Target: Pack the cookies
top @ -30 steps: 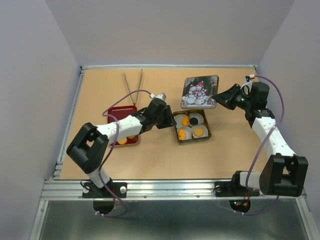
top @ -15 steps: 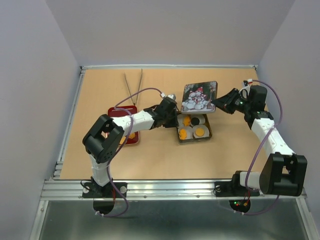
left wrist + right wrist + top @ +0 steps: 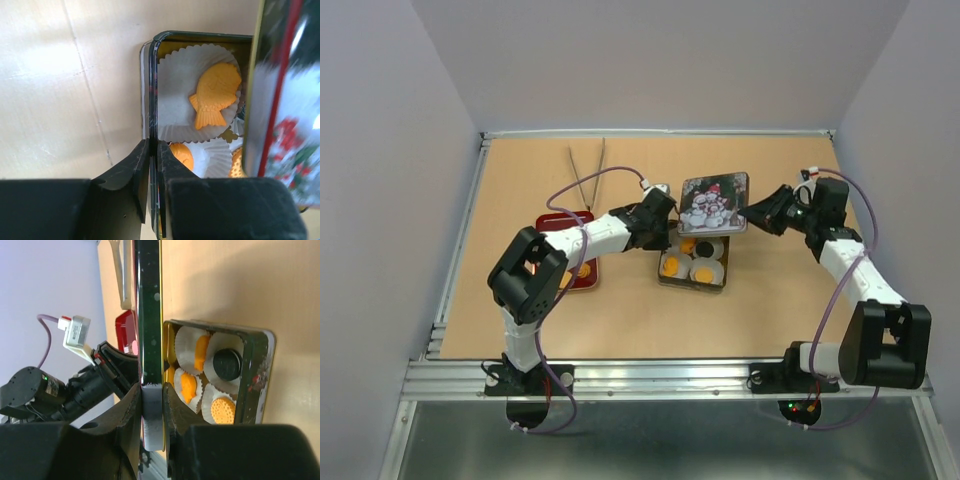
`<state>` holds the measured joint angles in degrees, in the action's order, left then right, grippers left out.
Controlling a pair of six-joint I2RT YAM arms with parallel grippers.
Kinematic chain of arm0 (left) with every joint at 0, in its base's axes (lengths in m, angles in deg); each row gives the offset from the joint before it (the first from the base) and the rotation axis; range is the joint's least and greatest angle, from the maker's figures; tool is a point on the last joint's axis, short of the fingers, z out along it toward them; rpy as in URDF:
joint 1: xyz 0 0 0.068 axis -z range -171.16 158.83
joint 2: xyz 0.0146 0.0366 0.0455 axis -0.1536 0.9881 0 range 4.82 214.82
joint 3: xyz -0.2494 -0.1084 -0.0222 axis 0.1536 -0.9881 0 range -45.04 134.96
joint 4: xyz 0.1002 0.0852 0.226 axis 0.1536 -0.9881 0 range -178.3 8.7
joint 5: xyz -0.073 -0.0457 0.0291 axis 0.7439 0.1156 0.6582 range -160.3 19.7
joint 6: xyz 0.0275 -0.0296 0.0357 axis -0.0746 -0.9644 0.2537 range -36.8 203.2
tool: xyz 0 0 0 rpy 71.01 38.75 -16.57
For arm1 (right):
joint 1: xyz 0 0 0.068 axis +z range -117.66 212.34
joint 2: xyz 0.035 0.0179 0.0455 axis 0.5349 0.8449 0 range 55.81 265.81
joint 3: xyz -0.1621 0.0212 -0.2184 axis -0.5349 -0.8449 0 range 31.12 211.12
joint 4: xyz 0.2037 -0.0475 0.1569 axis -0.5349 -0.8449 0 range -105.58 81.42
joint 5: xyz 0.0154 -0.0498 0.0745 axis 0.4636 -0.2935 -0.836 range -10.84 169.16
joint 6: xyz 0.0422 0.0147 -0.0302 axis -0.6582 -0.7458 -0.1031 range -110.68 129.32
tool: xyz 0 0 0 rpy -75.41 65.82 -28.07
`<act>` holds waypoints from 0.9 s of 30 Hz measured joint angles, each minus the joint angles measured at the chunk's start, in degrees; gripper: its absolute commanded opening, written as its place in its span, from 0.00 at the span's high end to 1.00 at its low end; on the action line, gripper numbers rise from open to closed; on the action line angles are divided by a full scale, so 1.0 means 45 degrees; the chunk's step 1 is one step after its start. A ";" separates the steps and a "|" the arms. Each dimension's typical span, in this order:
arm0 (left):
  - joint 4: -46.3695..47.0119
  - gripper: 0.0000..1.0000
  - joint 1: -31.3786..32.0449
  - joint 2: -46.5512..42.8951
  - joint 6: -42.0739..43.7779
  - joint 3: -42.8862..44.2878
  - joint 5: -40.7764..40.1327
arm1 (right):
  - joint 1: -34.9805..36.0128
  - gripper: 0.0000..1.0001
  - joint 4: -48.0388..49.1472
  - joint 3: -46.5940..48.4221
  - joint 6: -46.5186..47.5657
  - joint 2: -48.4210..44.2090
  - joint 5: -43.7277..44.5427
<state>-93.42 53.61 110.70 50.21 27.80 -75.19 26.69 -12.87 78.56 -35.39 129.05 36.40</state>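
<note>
cookies (image 3: 216,100) orange, one dark, in paper cups (image 3: 175,80) inside tin (image 3: 153,90); left gripper (image 3: 153,146) pinching tin wall; right gripper (image 3: 151,390) pinching lid (image 3: 713,203) edge, lid overlapping tin's far edge; bare table (image 3: 620,310) on near side

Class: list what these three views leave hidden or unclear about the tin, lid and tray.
Top view: lid covers the far edge of the tin; left arm hides most of the red tray.
Left wrist: lid blurred, cut by the right edge.
Right wrist: lid edge-on, picture unseen.
</note>
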 measured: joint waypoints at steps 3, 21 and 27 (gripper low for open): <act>-0.0141 0.87 -0.0068 -0.0053 0.0005 0.0000 -0.0223 | -0.0005 1.00 0.1020 -0.1132 -0.0758 -0.0019 -0.0447; -0.1015 0.46 -0.0724 -0.0976 -0.0471 -0.0889 -0.1205 | 0.0704 0.99 0.7980 -0.5081 -0.5765 -0.0291 -0.2191; -0.1685 0.42 -0.0724 -0.1515 -0.0563 -0.0792 -0.1292 | 0.0889 0.99 0.8597 -0.5134 -0.5838 0.0112 -0.2191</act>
<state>-101.01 50.35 103.88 47.67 24.23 -81.00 30.69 25.82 55.45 -61.66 129.55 26.54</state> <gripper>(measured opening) 0.561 0.238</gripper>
